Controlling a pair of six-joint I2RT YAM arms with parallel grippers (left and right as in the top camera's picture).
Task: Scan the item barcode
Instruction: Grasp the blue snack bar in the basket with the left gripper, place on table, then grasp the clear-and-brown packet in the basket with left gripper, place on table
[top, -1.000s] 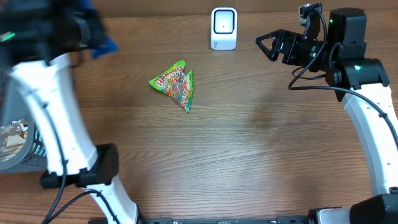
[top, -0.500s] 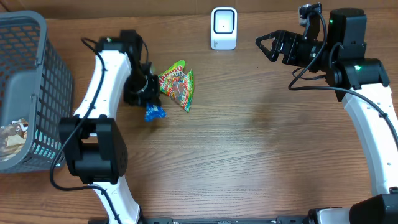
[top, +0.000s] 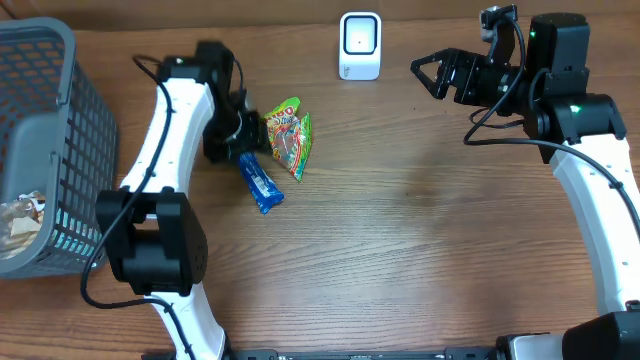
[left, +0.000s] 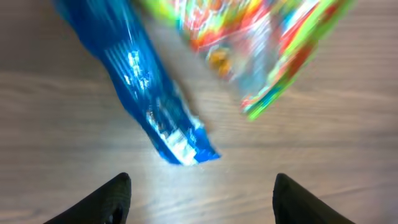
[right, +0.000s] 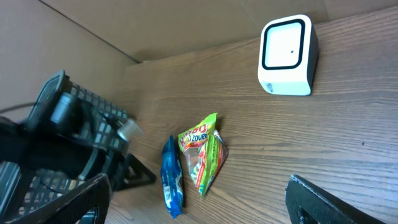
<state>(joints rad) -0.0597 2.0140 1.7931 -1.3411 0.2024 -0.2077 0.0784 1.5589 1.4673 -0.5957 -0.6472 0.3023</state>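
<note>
Candy bag (top: 288, 137) beside blue packet (top: 260, 182), scanner (top: 360, 45) beyond

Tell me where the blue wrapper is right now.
In the overhead view, the blue wrapper lies on the table left of centre, just lower-left of the green candy bag, with the grey basket farther left.

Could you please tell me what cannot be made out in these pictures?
Barcode on the blue packet: too small overhead and from the right wrist, blurred in the left wrist view.
Print on the green candy bag: blurred in the left wrist view, its top cut off by the frame edge.
Contents of the basket: overhead, cut off by the left edge.
</note>
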